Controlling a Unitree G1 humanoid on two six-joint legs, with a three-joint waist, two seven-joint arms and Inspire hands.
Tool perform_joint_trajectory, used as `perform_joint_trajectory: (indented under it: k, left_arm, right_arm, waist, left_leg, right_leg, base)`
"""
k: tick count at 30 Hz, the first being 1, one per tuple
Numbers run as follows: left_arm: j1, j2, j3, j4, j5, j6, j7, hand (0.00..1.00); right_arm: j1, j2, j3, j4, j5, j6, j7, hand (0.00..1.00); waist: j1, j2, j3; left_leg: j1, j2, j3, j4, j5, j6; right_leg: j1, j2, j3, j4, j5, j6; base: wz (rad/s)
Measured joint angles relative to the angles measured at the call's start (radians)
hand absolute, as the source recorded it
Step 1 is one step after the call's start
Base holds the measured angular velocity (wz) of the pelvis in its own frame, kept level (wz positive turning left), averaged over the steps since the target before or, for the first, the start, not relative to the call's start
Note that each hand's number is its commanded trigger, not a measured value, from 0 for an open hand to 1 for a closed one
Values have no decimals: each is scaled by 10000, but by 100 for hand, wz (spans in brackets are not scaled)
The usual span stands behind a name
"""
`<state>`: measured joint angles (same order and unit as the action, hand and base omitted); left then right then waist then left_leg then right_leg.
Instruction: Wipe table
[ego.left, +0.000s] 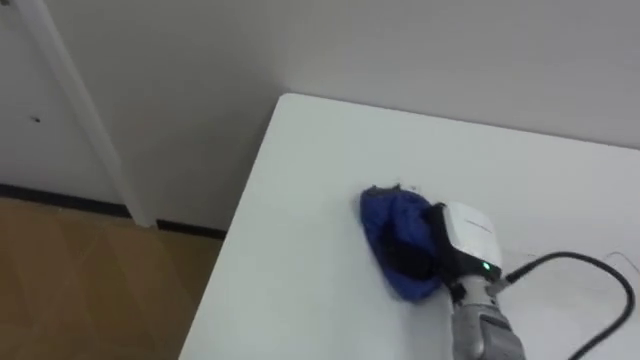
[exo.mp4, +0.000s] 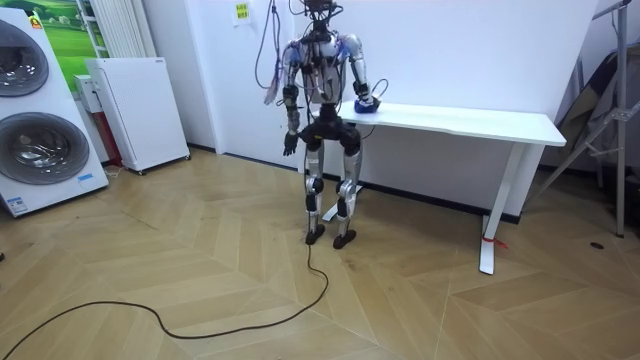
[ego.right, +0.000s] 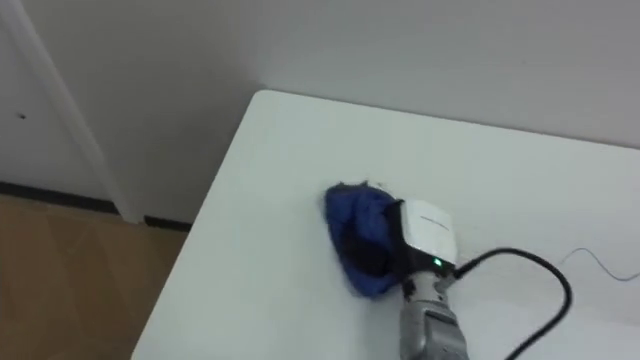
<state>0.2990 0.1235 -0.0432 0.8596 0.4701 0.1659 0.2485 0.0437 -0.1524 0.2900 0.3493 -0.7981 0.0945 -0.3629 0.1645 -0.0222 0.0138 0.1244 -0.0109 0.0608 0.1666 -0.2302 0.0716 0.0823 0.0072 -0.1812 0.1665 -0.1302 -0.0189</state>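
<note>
**Mid-wipe near the table's left corner**

Standing close against the front edge of the white table (ego.left: 290, 180), at its left end, going by the room view. Right hand (ego.left: 447, 245) laid on a bunched blue cloth (ego.left: 385, 235), itself resting on the tabletop a little in from the left edge and short of the far corner by the wall. Impossible to tell whether gripping the cloth or only pressing down on it, buried as it is in the folds. Left hand (exo.mp4: 290, 146) hanging idle beside the hip at the room view's left, too small there to read as open or closed.

Judged to be the wiping step itself, not pick-up or finish: cloth down, hand on top, contact made. Probably early or midway, with most of the tabletop lying off to the right, well apart from the cloth.

Next, most likely a sweep. Calls for steady downward pressure, enough to drag the cloth along rather than slide off it. Calls also for stopping short of the left edge, so as not to push the cloth off onto the floor. For the far right end, probably a sidestep along the table, that end looking out of reach from this stance.
</note>
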Motion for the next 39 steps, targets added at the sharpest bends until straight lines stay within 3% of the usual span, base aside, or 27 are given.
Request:
perform_joint_trajectory:
  k: [3,4,6,9,13,15,17,19,21,24,25,26,27,29,30,31,33,34,36,37,38,39]
  left_arm:
    - [724,86,372,0,1,3,-78,0]
    - [784,88,520,0,52,-8,-116,0]
    - [969,109,1364,89,263,-55,-153,0]
    - [1077,327,2244,106,622,-67,-142,0]
    - [1095,370,2332,113,662,-84,-180,0]
    - [983,347,2100,95,644,-87,-196,0]
    - [750,278,1526,139,627,-77,-190,0]
    - [373,114,1263,203,607,-55,-169,0]
    - [-114,27,893,450,248,-86,-112,0]
    - [-622,94,514,752,-28,-121,-59,0]
    - [-772,82,475,713,-41,-258,-51,0]
    - [-798,104,417,601,-79,-458,-48,0]
    - [-864,131,392,525,-87,-548,-50,0]
    - [-701,401,412,346,-94,-612,-83,0]
    - [-690,548,443,345,-86,-621,-196,0]
    - [-688,592,562,347,-84,-634,-233,0]
    - [-700,806,828,385,31,-724,-260,0]
    - [-700,930,847,432,43,-771,-278,0]
    - [-594,1403,1207,371,342,-821,-363,0]
    - [-455,1546,1583,340,679,-734,-360,0]
    - [-282,1531,1918,344,674,-627,-335,0]
    - [-205,1520,2065,345,635,-596,-332,0]
  right_arm:
    - [403,-191,-332,538,66,-1093,-723,100]
    - [553,-203,-525,620,78,-1295,-899,100]
    - [1493,-409,-1364,881,256,-1905,-1937,100]
    - [2393,-547,-2449,1529,567,-2292,-2954,100]
    - [2295,-631,-2947,2181,606,-2351,-3187,100]
    - [1941,-585,-2729,2384,636,-2174,-3039,100]
    - [1338,-470,-2255,2266,674,-1464,-2637,100]
    - [826,-305,-1925,2145,625,-834,-2187,100]
    - [152,-92,-1063,1661,413,-93,-1244,100]
    - [-477,221,-59,1384,-32,95,-602,100]
    - [-688,319,30,1310,-210,135,-443,100]
    - [-870,455,62,1317,-265,138,-318,100]
    - [-949,481,76,1356,-279,141,-329,100]
    - [-1333,461,141,1736,-168,-160,-695,100]
    - [-1369,376,110,2030,105,-625,-1048,100]
    - [-1299,334,84,2093,191,-853,-1196,100]
    - [-1177,259,-154,2616,343,-1706,-1931,100]
    - [-1068,236,-282,2726,374,-1891,-2130,100]
    - [-429,215,-790,2665,386,-2263,-2638,100]
    - [141,94,-1165,2627,478,-2434,-3112,100]
    - [570,-138,-1524,2633,570,-2465,-3505,100]
    - [709,-265,-1667,2651,616,-2465,-3634,100]
  waist:
    - [-361,-3,-31]
    - [-438,-15,-40]
    - [-627,-18,-114]
    - [-814,-22,-280]
    - [-782,88,-350]
    - [-758,103,-354]
    - [-641,139,-347]
    - [-166,198,-318]
    - [382,286,-255]
    - [462,298,-172]
    - [632,335,-134]
    - [881,408,-56]
    - [953,444,-35]
    - [1151,395,43]
    - [1139,359,42]
    - [1109,366,45]
    - [499,281,18]
    - [381,192,-11]
    - [-61,-186,-17]
    - [-314,-256,-111]
    - [-402,-106,-223]
    - [-464,-58,-256]
  left_leg:
    - [-10,-10,-85,31,0,-2]
    - [-13,-6,-85,31,2,-2]
    - [163,-67,-11,5,4,3]
    - [478,-112,297,-81,-1,11]
    - [710,-197,365,-98,-95,175]
    - [753,-198,502,-105,-131,236]
    - [782,-179,647,-15,-174,305]
    - [763,-138,895,25,-207,337]
    - [657,-84,915,204,-255,341]
    - [217,49,900,653,-400,299]
    - [42,130,951,780,-410,301]
    - [-21,143,969,872,-406,265]
    - [-83,162,964,930,-432,236]
    - [-460,279,785,1058,-440,70]
    - [-635,403,569,1128,-414,-51]
    - [-725,499,422,1207,-406,-130]
    - [-1003,759,-424,1356,-361,-473]
    - [-1004,788,-511,1355,-359,-577]
    - [-953,911,-397,1440,-446,-987]
    - [-948,1093,-275,1663,-574,-1268]
    - [-939,1517,68,1778,-633,-1531]
    - [-884,1693,256,1743,-611,-1658]
  right_leg:
    - [97,-20,-141,-48,-29,34]
    - [158,-40,-139,-130,-39,50]
    - [474,-174,-113,-325,-105,157]
    - [896,-297,-79,-297,-180,277]
    - [1146,-364,149,-295,-210,327]
    - [1138,-388,143,-238,-209,345]
    - [1019,-413,155,-29,-219,365]
    - [695,-420,87,338,-263,413]
    - [183,-433,-433,776,-209,256]
    - [-436,-584,-983,1528,-266,232]
    - [-871,-879,-1022,2371,-466,404]
    - [-1185,-1547,-1030,3140,-613,516]
    - [-1275,-1906,-1011,3373,-645,567]
    - [-1496,-3055,-875,3205,-597,757]
    - [-1477,-3285,-652,2612,-426,958]
    - [-1396,-3342,-639,2242,-288,1005]
    - [-845,-3374,-737,831,412,1142]
    - [-727,-3350,-765,552,628,1231]
    - [-584,-3269,-723,224,1430,1305]
    - [-493,-3169,-1015,438,1083,1940]
    - [-406,-2789,-1037,532,776,1991]
    - [-314,-2642,-1088,551,617,1961]
  base:
    - [31]
    - [48]
    - [67]
    - [53]
    - [-6]
    - [-25]
    - [-52]
    - [-98]
    - [-113]
    - [-27]
    - [12]
    - [9]
    - [0]
    - [17]
    - [32]
    - [59]
    - [98]
    - [104]
    - [76]
    - [33]
    - [10]
    - [-23]
